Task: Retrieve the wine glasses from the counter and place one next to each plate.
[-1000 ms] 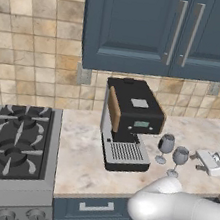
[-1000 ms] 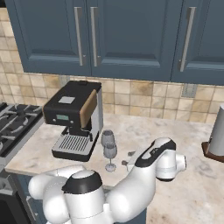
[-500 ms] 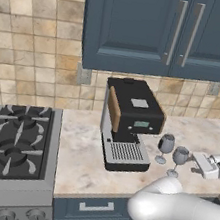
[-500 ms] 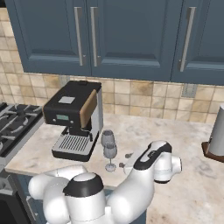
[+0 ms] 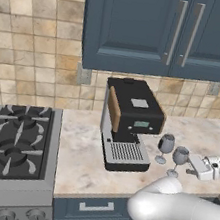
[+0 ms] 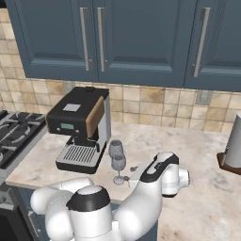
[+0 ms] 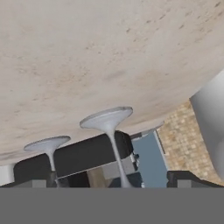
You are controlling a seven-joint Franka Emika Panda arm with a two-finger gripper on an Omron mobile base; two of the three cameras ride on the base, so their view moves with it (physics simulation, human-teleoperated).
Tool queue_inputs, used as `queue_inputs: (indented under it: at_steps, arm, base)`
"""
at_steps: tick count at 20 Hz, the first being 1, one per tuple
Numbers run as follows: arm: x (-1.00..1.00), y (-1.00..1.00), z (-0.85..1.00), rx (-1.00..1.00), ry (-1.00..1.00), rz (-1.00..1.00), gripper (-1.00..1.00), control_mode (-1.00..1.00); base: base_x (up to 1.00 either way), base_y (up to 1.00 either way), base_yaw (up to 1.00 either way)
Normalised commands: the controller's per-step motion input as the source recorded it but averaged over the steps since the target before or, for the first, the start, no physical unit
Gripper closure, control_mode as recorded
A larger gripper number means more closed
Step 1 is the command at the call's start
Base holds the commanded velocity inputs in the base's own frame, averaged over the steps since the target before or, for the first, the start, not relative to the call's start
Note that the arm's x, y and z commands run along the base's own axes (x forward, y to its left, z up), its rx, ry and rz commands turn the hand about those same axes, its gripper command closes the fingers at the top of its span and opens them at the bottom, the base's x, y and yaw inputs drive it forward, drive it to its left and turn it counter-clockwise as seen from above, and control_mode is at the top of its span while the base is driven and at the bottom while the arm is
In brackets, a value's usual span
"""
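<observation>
Two clear stemmed wine glasses stand upright on the beige marble worktop, just right of a black espresso machine whose grated drip tray faces the front edge. The farther wine glass stands just beside the machine's front corner, and the nearer wine glass stands a little closer to the worktop's edge; the two are close together but apart. In the right base view the same pair appears as the farther glass behind the nearer one, with the white arm bent low over the worktop and its wrist just right of them. The end effector lies low and level near the stone, pointing toward the nearer glass from the right and seemingly short of touching it. The hand view is rolled upside down: the marble fills the upper part, the two round feet hang from it with stems running downward, the nearer glass's stem runs down between the two dark fingertips, which stand well apart, so the end effector is spread wide and holds nothing. A gas stove adjoins the worktop's left end, and navy wall cabinets hang above the tan tiles.
</observation>
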Motion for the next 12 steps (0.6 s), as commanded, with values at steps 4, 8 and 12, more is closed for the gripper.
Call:
queue_inputs:
  at_steps: [4, 8, 12]
  arm:
    - [0.04, 0.17, -0.10, 0.00, 0.04, 0.00, -1.00, -1.00]
    - [0.04, 0.15, -0.14, 0.00, 0.03, 0.00, -1.00, -1.00]
    - [0.06, 0.09, -0.14, 0.00, 0.00, 0.00, -1.00, -1.00]
  base:
    - [0.00, 0.00, 0.00]
    - [0.00, 0.00, 0.00]
    - [0.00, 0.00, 0.00]
